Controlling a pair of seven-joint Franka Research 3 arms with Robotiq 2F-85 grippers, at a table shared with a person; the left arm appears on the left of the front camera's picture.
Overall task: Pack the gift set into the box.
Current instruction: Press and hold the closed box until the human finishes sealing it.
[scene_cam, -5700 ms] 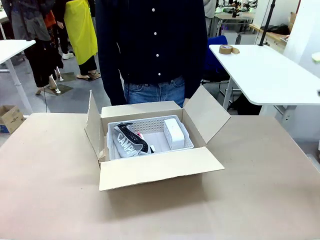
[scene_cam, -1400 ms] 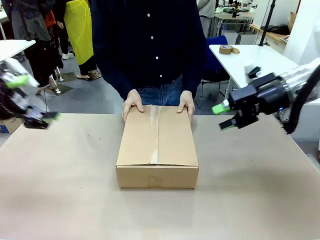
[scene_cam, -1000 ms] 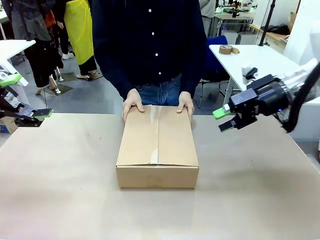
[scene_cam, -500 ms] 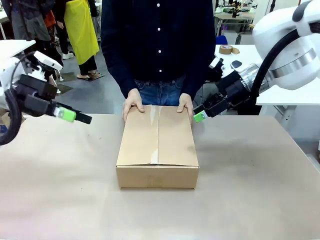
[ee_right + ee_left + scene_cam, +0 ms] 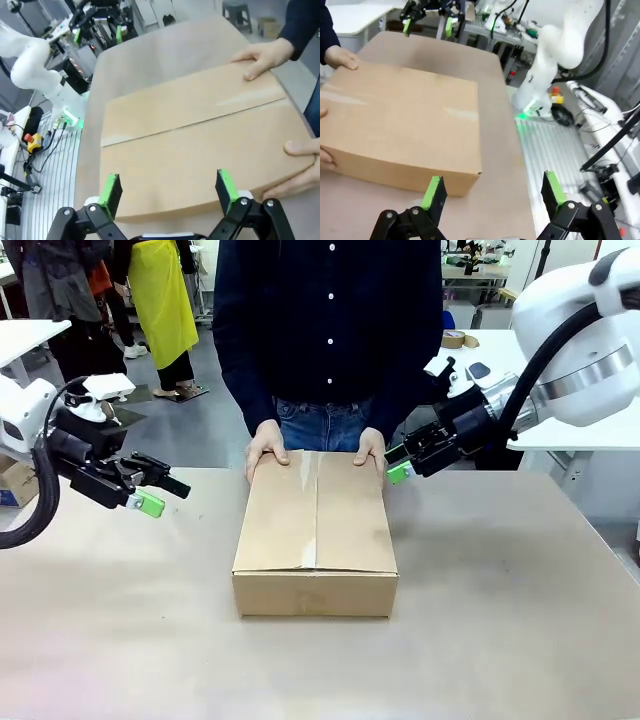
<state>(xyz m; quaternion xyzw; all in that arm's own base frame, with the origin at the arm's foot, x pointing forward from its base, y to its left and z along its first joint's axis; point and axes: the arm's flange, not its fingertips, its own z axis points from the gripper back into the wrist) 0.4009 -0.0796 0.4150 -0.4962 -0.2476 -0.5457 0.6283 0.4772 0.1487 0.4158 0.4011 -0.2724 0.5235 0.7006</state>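
Observation:
The box sits shut in the middle of the table, only bits of tape at the ends of its top seam. The gift set is hidden inside it. A person's hands rest on the box's far edge. My left gripper hovers open to the left of the box, well apart from it. My right gripper is open just off the box's far right corner, close to the person's other hand. The box lies beyond my open left gripper. The box lies right before my open right gripper.
A white side table stands at the right with a tape roll on it. A small brown carton sits on the floor at the left. People stand in the back left. Bare brown tabletop surrounds the box.
The box held the gift set with its flaps open; now it is shut, the person's hands on its far edge. Both grippers have come in toward the box from the sides.

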